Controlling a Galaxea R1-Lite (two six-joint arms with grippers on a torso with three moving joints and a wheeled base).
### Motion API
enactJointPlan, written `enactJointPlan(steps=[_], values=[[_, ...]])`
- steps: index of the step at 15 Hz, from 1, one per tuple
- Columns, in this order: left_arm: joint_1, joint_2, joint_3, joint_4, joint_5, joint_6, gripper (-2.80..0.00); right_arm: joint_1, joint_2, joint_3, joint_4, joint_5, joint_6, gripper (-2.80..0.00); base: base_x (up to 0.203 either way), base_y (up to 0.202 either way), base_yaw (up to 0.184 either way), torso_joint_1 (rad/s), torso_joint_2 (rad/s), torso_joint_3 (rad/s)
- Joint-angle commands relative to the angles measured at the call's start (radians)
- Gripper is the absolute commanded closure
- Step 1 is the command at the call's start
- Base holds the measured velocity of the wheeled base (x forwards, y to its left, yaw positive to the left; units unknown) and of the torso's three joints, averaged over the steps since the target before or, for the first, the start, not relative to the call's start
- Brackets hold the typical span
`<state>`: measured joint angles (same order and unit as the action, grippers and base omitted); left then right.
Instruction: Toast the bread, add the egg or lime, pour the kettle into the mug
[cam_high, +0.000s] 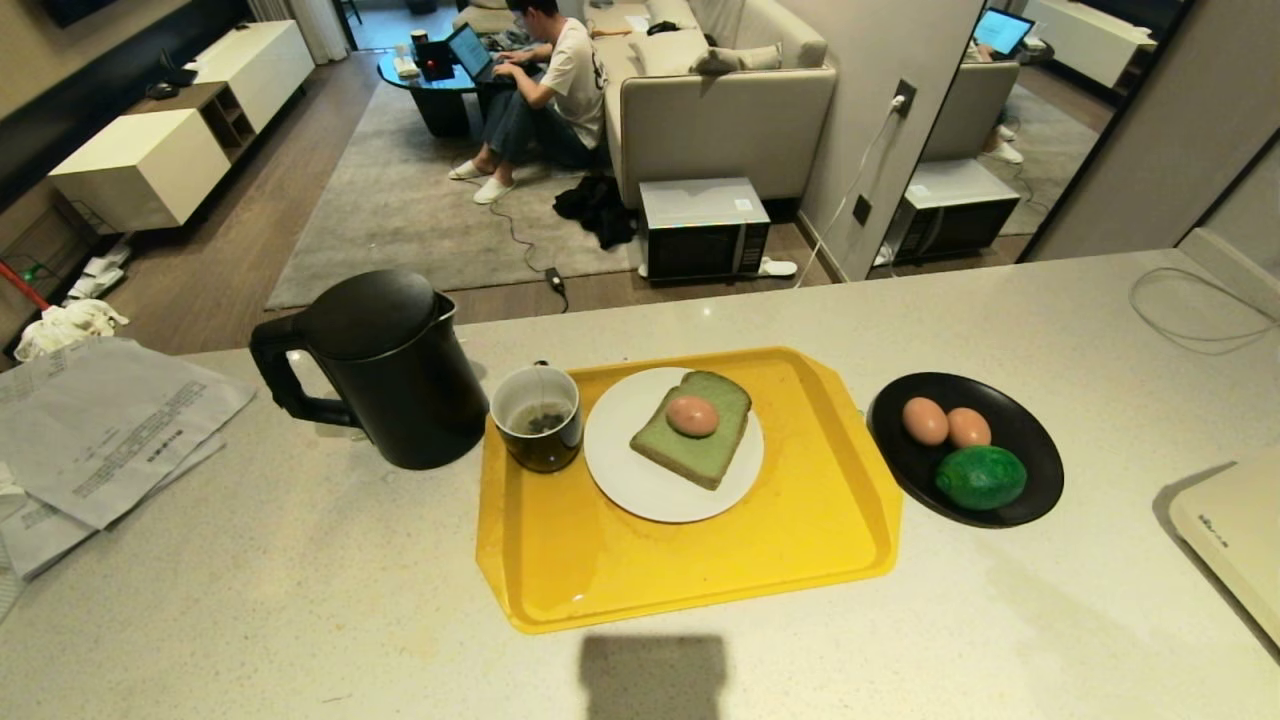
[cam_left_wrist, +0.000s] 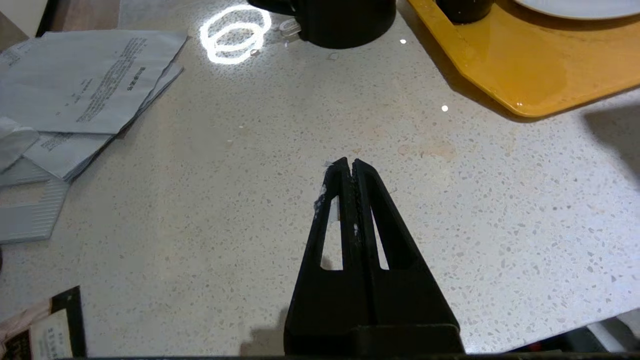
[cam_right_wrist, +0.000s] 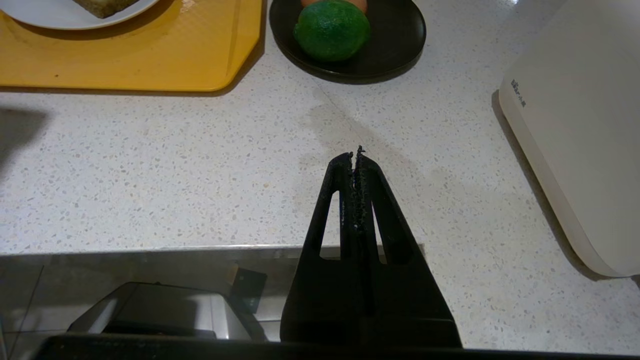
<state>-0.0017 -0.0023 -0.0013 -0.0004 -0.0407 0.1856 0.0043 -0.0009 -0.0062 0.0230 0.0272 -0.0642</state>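
Lying on pale green bread (cam_high: 694, 432) at the yellow tray's (cam_high: 560, 560) far side: pinkish-brown egg (cam_high: 692, 416) (on a white plate (cam_high: 625, 470)). Hovering clenched, empty, over the speckled surface's (cam_high: 300, 600) near edge: left gripper (cam_left_wrist: 349, 164), right gripper (cam_right_wrist: 354, 156).

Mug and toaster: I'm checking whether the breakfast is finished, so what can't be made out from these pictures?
- Mug: head view shows dark bits inside; liquid level not discernible. Left wrist view's top edge cuts it off.
- Cream appliance: cut by the head view's right edge; slots unseen.
- Bread: underside hidden; browning unclear.
- Kettle: lid hides contents.
- Left gripper and right gripper: shut, outside head view.
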Motion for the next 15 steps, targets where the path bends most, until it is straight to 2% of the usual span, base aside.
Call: enactJointPlan(steps=[1,3,5,8,10,15], values=[[0.0,0.002,0.0,0.002,0.019,-0.06,0.0,0.0,0.001,0.0,0.0,0.0,0.0,0.0,0.0,0.0,0.0,0.0,0.0,0.0],[0.0,0.002,-0.002,0.003,0.034,-0.12,0.0,0.0,0.001,0.0,0.0,0.0,0.0,0.0,0.0,0.0,0.0,0.0,0.0,0.0],[0.0,0.002,-0.002,0.002,0.041,-0.136,0.0,0.0,0.001,0.0,0.0,0.0,0.0,0.0,0.0,0.0,0.0,0.0,0.0,0.0],[0.0,0.002,-0.003,0.008,0.033,-0.109,0.0,0.0,0.001,0.0,0.0,0.0,0.0,0.0,0.0,0.0,0.0,0.0,0.0,0.0],[0.0,0.004,-0.005,0.014,0.018,-0.043,0.0,0.0,0.001,0.0,0.0,0.0,0.0,0.0,0.0,0.0,0.0,0.0,0.0,0.0],[0.003,0.002,-0.006,0.019,0.015,-0.041,0.0,0.0,0.001,0.0,0.0,0.0,0.0,0.0,0.0,0.0,0.0,0.0,0.0,0.0]])
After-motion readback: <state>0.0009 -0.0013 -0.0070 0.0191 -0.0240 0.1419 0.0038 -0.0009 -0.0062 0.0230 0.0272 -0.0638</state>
